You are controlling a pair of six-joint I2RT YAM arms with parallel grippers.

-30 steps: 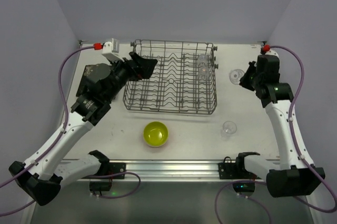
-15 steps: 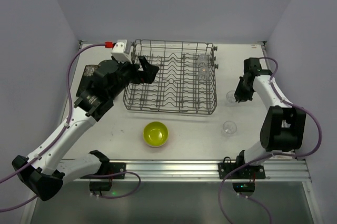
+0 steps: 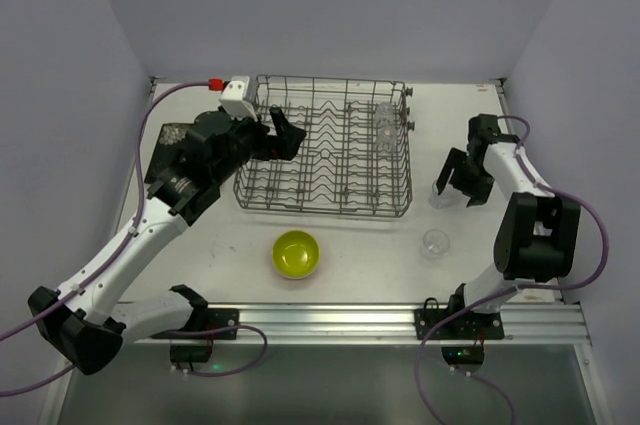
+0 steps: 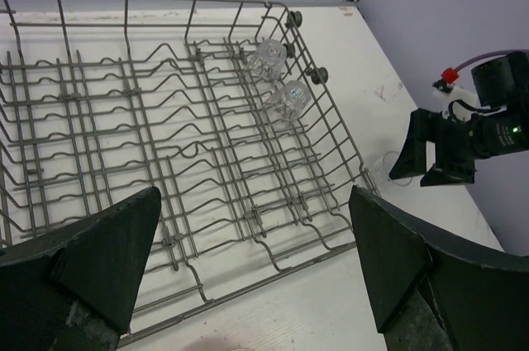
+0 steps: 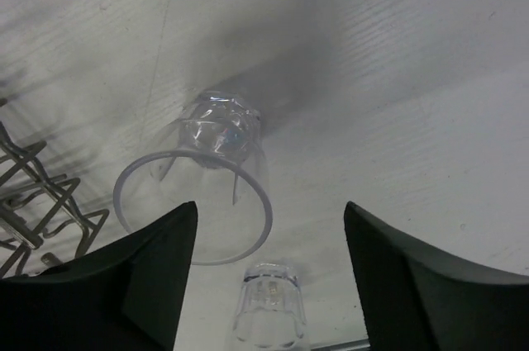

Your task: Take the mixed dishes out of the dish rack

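The grey wire dish rack stands mid-table with two clear glasses lying in its far right corner, also seen in the left wrist view as glasses. My left gripper hovers open over the rack's left end, nothing between its fingers. My right gripper is open at the table, right of the rack. A clear glass stands free just ahead of its left finger. Another glass stands nearer the front. The yellow-green bowl sits in front of the rack.
A dark plate-like shape lies at the table's left, mostly hidden under my left arm. The rack's wire corner shows close to the right gripper. The side walls close in at the left and right.
My right arm came down from the far right with a glass, set it on the table beside the rack and opened. My left gripper shifted slightly over the rack's left end.
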